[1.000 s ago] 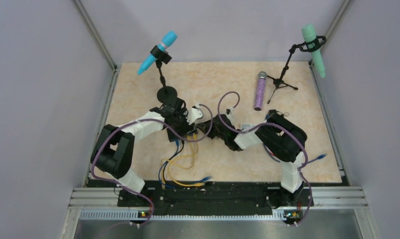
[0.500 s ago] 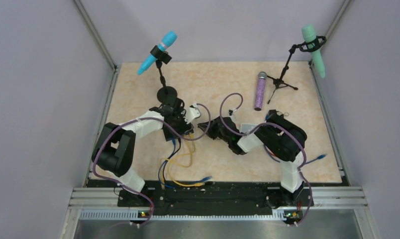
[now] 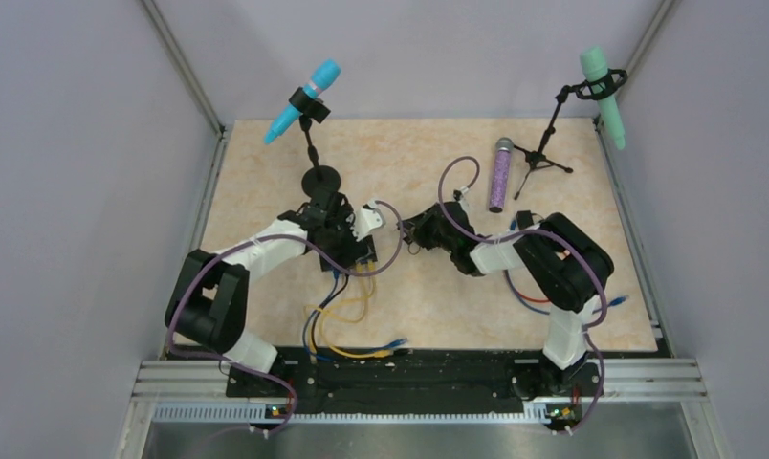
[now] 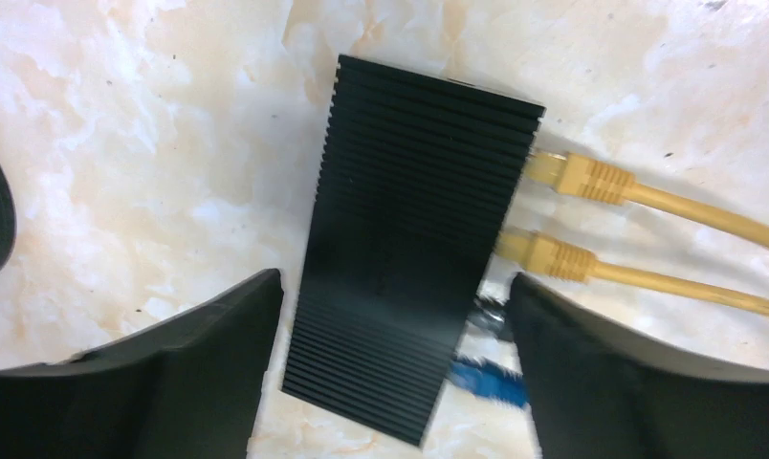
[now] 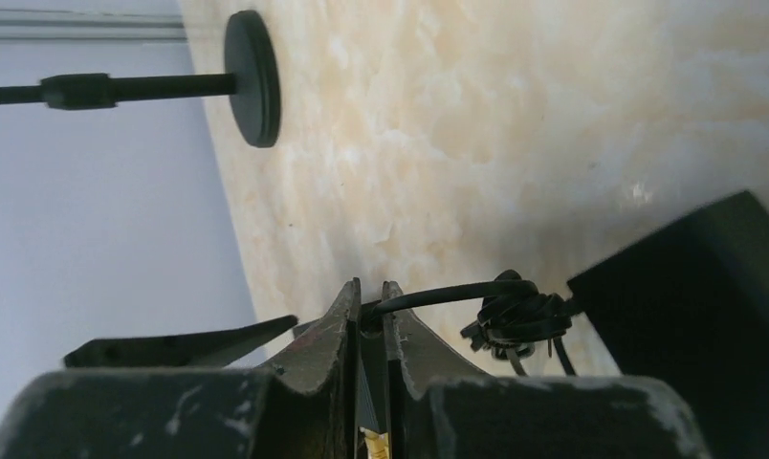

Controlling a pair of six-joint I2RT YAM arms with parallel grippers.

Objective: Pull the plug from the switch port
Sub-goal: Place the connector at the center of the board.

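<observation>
Just changed: right gripper (image 5: 369,292) drawn back from the switch (image 4: 414,258) toward the far right over the last second, now clearly apart from it in the top view; left arm barely moved.
Right gripper: pinched together on a thin black cable (image 5: 438,295), with a tied black bundle (image 5: 519,320) just past the fingertips.
Left gripper (image 4: 397,296): spread wide, one finger along each long side of the switch, seemingly placed to steady it rather than squeeze it.
Switch: flat on the table (image 3: 409,158), near the middle, directly under the left wrist.
Meaning for the task: probably the pull itself, under way or just finished; plug end of the black cable not visible, so impossible to say whether in or out of its port.
Plugs seated in the switch: three clear ones, namely an upper yellow plug (image 4: 582,177), a lower yellow plug (image 4: 553,256) and a blue plug (image 4: 486,381); something dark between the lower yellow and the blue, too blurred to name.
Microphones: three, namely a blue microphone (image 3: 304,98) and a green microphone (image 3: 603,86), each on a stand, and a purple microphone (image 3: 500,174) lying flat.
Stands: two.
Arms: two.
</observation>
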